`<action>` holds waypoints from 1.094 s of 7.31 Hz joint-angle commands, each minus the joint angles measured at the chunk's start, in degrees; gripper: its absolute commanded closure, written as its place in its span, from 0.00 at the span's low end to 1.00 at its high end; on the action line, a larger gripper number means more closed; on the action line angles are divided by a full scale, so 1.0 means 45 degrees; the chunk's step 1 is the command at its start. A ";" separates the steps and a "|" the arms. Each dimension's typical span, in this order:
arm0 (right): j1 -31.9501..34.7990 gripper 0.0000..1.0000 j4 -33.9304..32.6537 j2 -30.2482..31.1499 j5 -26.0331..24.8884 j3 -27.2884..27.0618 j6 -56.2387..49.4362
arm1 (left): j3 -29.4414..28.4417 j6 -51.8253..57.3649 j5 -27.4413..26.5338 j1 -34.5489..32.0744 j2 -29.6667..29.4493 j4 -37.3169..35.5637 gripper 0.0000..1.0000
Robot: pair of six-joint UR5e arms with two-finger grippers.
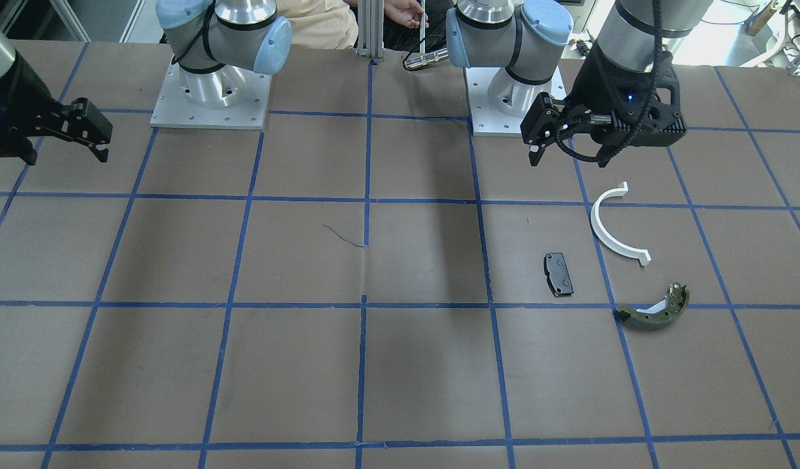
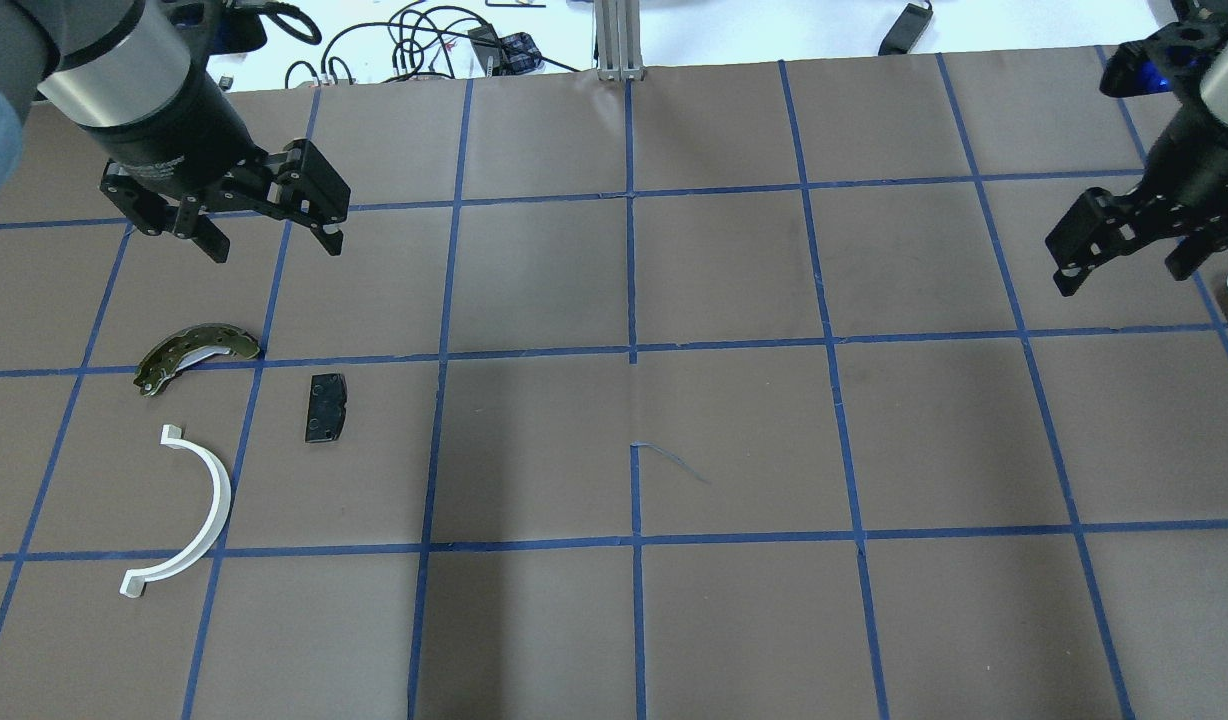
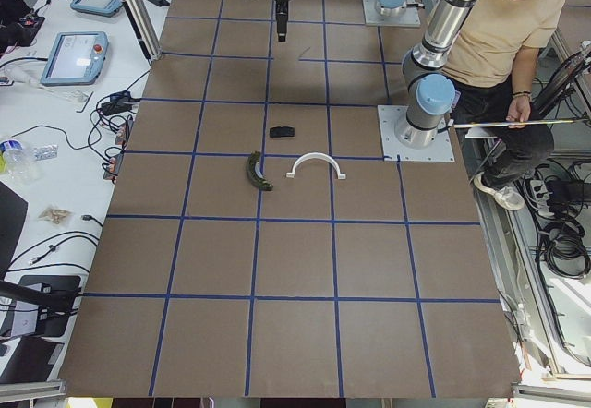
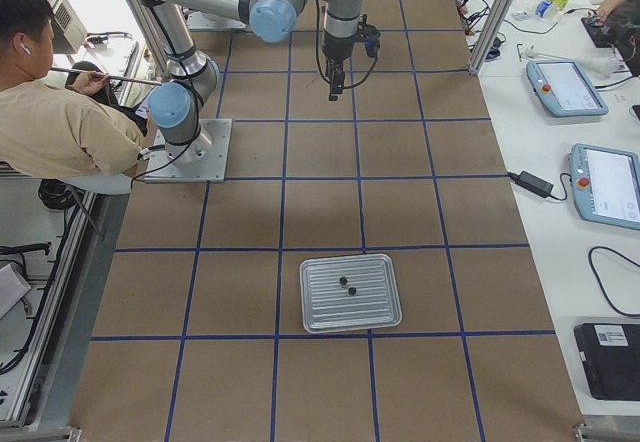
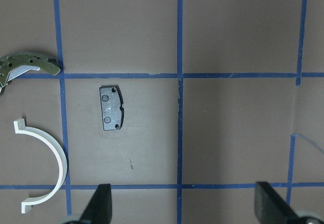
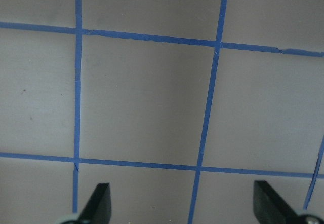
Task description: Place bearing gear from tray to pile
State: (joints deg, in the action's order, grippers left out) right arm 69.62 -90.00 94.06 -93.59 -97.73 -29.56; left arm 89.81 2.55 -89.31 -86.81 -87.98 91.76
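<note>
We see 2 bearing gears (image 4: pixel 342 281) in the tray (image 4: pixel 330 314), R end of table (image 2: pixel 734 440), well apart from the pile (image 2: pixel 326 408) at L end. L gripper (image 2: pixel 274 248) and R gripper (image 2: pixel 1122 276): both spread, empty.

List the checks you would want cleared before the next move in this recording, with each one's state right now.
1. Right gripper free to grasp: ok, jaws spread, nothing between them in its wrist view.
2. Left gripper free: ok, jaws spread and empty.
3. Parts waiting in the tray: ok, two small dark parts lie near its middle.
4. Those parts are bearing gears: cannot tell, too small.
5. Right gripper above the tray: not ok, its wrist view shows no tray.
6. Pile in place: ok, brake pad, half-ring and brake shoe lie apart near the left gripper.
</note>
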 commanded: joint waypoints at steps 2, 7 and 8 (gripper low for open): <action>-0.2376 0.00 -0.0348 -0.0663 0.0093 -0.0020 -0.5424 | 0.0003 0.0000 0.0002 0.0014 0.0000 0.0000 0.00; -0.5449 0.00 -0.4600 -0.3592 -0.0004 0.0078 -1.3024 | 0.0003 0.0000 0.0002 0.0014 0.0078 0.0000 0.00; -0.5917 0.00 -0.5711 -0.4274 0.0035 0.0078 -1.4431 | 0.0022 0.0000 0.0021 0.0014 0.0097 0.0000 0.00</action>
State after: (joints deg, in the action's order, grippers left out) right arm 45.56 -110.04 78.46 -93.53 -97.42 -86.20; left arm 89.84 2.55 -89.28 -86.74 -87.65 91.76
